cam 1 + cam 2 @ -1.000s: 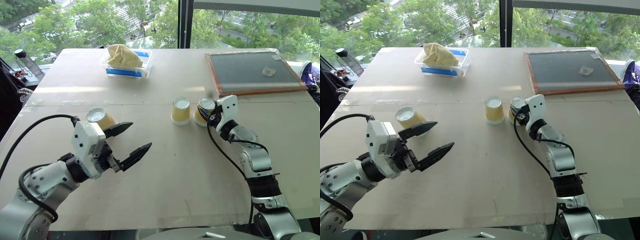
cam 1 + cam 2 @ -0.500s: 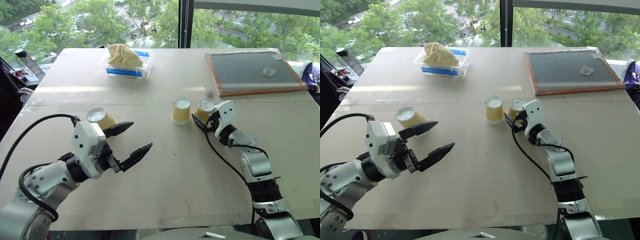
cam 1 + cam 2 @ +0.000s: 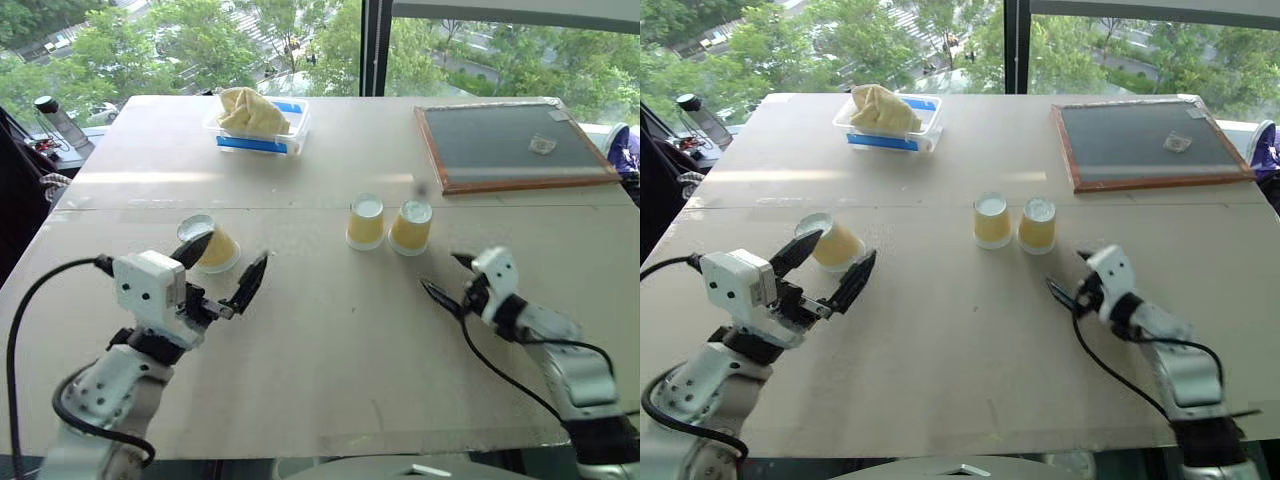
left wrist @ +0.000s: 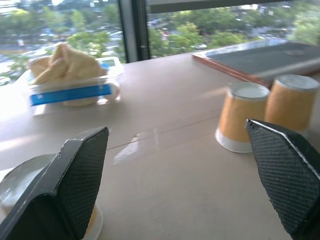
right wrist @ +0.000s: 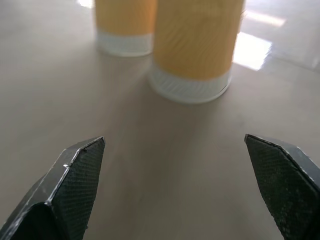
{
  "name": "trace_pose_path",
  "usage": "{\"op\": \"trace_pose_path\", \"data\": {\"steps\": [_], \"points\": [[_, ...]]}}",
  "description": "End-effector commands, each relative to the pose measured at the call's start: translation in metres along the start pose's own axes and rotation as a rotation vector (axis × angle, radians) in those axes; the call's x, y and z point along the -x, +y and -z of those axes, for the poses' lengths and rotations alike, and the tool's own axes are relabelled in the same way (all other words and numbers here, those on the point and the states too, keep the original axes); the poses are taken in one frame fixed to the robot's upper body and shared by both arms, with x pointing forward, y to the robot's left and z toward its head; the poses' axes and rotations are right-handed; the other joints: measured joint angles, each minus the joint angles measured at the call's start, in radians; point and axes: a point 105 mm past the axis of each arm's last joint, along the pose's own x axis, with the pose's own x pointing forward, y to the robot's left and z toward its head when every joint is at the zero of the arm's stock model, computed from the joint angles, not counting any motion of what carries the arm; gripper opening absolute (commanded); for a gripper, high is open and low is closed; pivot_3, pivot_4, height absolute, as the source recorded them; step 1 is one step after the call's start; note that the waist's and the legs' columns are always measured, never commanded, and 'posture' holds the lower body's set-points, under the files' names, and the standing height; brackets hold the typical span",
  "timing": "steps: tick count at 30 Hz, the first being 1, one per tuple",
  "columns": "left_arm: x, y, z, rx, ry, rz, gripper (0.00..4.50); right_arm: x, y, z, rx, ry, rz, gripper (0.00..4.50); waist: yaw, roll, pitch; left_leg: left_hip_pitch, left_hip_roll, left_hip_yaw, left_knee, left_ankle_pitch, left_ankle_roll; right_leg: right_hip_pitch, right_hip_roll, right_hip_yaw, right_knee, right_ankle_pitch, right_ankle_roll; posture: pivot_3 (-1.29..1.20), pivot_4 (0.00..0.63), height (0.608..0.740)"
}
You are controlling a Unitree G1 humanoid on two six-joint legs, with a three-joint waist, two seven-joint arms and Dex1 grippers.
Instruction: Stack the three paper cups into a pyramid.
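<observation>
Tub (image 3: 254,122): far left on table (image 3: 330,350).
Framed board (image 3: 515,145): far right.
Cups: two (image 3: 365,221) (image 3: 411,227) upturned, touching mid-table; third (image 3: 208,244) upturned between left claw's (image 3: 222,267) wide fingers.
Right claw (image 3: 444,277): wide, empty, near the pair.
Front: bare.

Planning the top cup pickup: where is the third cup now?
In the head view the third cup stands upside down on the table's left side, at the open left gripper, apart from the two upside-down cups mid-table.

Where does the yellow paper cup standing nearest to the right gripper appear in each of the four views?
Left eye: yellow paper cup, mid-table, right one of the pair.
Right eye: same place.
Left wrist: farther one of the pair.
Right wrist: nearer one, straight ahead.
Shared landmark: its twin cup close beside it.
</observation>
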Motion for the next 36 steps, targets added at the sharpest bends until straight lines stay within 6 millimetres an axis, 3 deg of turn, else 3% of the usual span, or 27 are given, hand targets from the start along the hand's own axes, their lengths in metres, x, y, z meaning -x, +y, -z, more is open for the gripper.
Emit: {"op": "trace_pose_path", "data": {"steps": [1, 5, 11, 12, 15, 21, 36], "points": [[0.009, 0.019, 0.012, -0.022, -0.006, -0.221, 4.50, 0.020, 0.036, -0.041, -0.004, -0.163, -0.288, 4.43, -0.005, 0.000, 0.000, 0.001, 0.001, 0.001, 0.000, 0.000, 0.000, 0.000, 0.000, 0.001, 0.000, 0.000, 0.000, 0.00, 0.150, 0.740], [0.023, 0.059, 0.026, -0.081, 0.016, -0.483, 4.50, 0.026, 0.048, -0.067, -0.003, -0.278, -0.382, 4.43, -0.001, -0.003, 0.000, 0.004, 0.002, 0.000, 0.001, 0.000, 0.000, 0.002, 0.004, -0.002, 0.001, -0.003, -0.002, 0.00, 0.150, 0.740], [0.018, 0.075, 0.038, -0.171, 0.057, -0.464, 4.50, 0.022, 0.053, -0.081, 0.026, -0.366, -0.378, 4.43, 0.011, -0.007, -0.002, 0.003, 0.003, -0.001, 0.002, 0.000, 0.000, 0.003, 0.006, -0.005, 0.002, -0.003, -0.003, 0.00, 0.150, 0.740], [0.008, 0.078, 0.045, -0.179, 0.068, -0.426, 4.50, 0.021, 0.054, -0.083, 0.035, -0.378, -0.379, 4.43, 0.013, -0.007, -0.002, 0.003, 0.003, -0.001, 0.002, 0.000, 0.000, 0.003, 0.005, -0.005, 0.002, -0.002, -0.004, 0.00, 0.150, 0.740], [-0.013, 0.082, 0.057, -0.155, 0.076, -0.363, 4.50, 0.020, 0.056, -0.084, 0.044, -0.392, -0.378, 4.43, 0.021, -0.006, -0.002, 0.002, 0.002, 0.000, 0.001, 0.000, 0.000, 0.002, 0.005, -0.005, 0.001, 0.000, -0.007, 0.00, 0.150, 0.740], [-0.040, 0.080, 0.059, -0.146, 0.044, -0.267, 4.50, 0.019, 0.059, -0.085, 0.047, -0.402, -0.364, 4.43, 0.023, -0.006, -0.002, 0.002, 0.001, -0.001, 0.001, 0.000, 0.000, 0.002, 0.002, -0.004, 0.000, 0.002, -0.003, 0.00, 0.150, 0.740], [-0.069, 0.084, 0.051, -0.141, 0.009, -0.166, 4.50, 0.019, 0.063, -0.090, 0.042, -0.430, -0.338, 4.43, 0.025, -0.006, -0.002, 0.002, 0.002, -0.001, 0.001, 0.000, 0.000, 0.002, 0.003, -0.005, 0.001, 0.002, -0.003, 0.00, 0.150, 0.740]]}}
